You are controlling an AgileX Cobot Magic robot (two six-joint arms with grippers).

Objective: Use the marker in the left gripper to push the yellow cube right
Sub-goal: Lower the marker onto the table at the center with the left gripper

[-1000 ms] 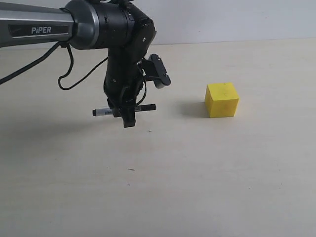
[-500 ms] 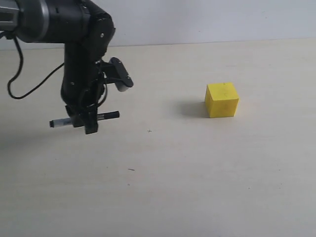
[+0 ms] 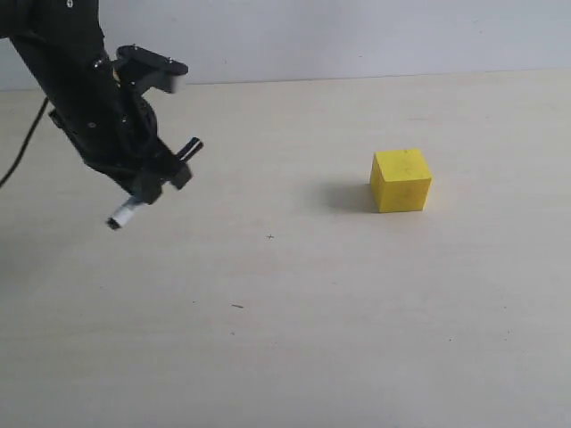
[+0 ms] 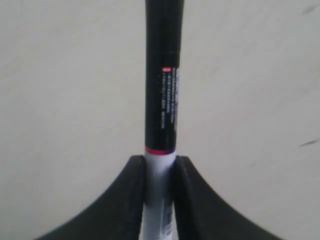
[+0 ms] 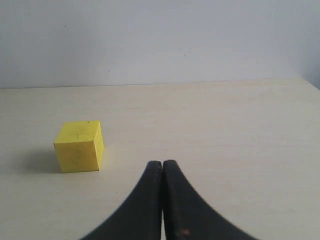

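Risk: the marker [image 3: 186,152] sits tilted in the left gripper [image 3: 150,183], raised near the table's [image 3: 357,339] left edge and well apart from the yellow cube [image 3: 401,180], which is right of centre toward the far edge. A high or off-centre contact could spin the cube or pivot the marker. The left jaws are clamped narrow on the white barrel; the right gripper [image 5: 163,167] is closed, empty.

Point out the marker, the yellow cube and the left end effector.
marker [image 4: 161,75], left wrist view, black section.
yellow cube [image 3: 403,190], exterior view, front face.
left end effector [image 4: 159,162], left wrist view, between its fingertips.
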